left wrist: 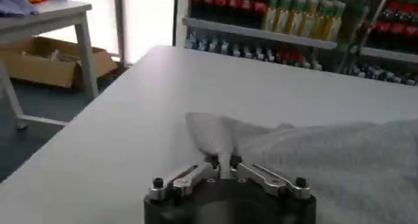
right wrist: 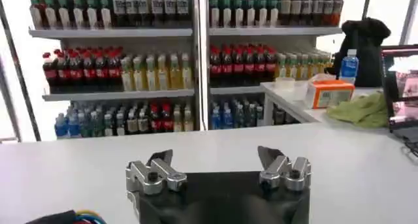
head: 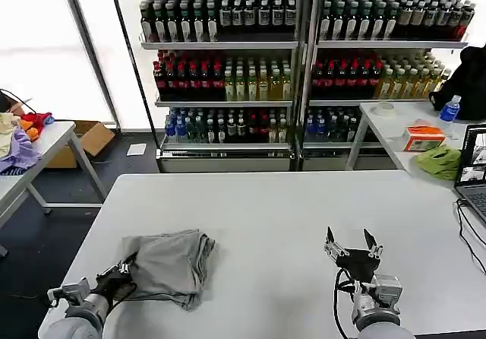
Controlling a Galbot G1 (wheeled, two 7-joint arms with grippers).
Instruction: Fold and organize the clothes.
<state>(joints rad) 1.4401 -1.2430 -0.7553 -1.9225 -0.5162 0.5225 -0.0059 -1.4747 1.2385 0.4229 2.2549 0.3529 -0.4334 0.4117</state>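
1. where the robot's arms reach forward, a wide white table (head: 266,217) spreads out, and it is the largest thing in front of the robot.
2. behind the table stand tall shelves of bottles (head: 228,65), with dark, red, yellow-green and mixed bottles in rows.
3. on the near left part of the table lies a light grey shirt (head: 171,267), folded into a flat, roughly rectangular stack; its chest print and collar cannot be made out.
4. off to the robot's left a side table (head: 53,137) carries lavender, orange and red fabrics (head: 19,137), well apart from the shirt.
5. off to the right another table bears a lime-green cloth (head: 439,161), an orange box (head: 424,136) and a water bottle (head: 449,111), with a laptop (head: 472,168) at the edge of the view.
6. the left gripper (head: 125,272) sits at the near left edge of the shirt, low on the table; in the left wrist view its fingers are clenched on a raised fold of the grey cloth (left wrist: 225,150).
7. the right gripper (head: 351,242) hovers over bare table on the near right, well apart from the shirt, fingers spread wide and grasping nothing.
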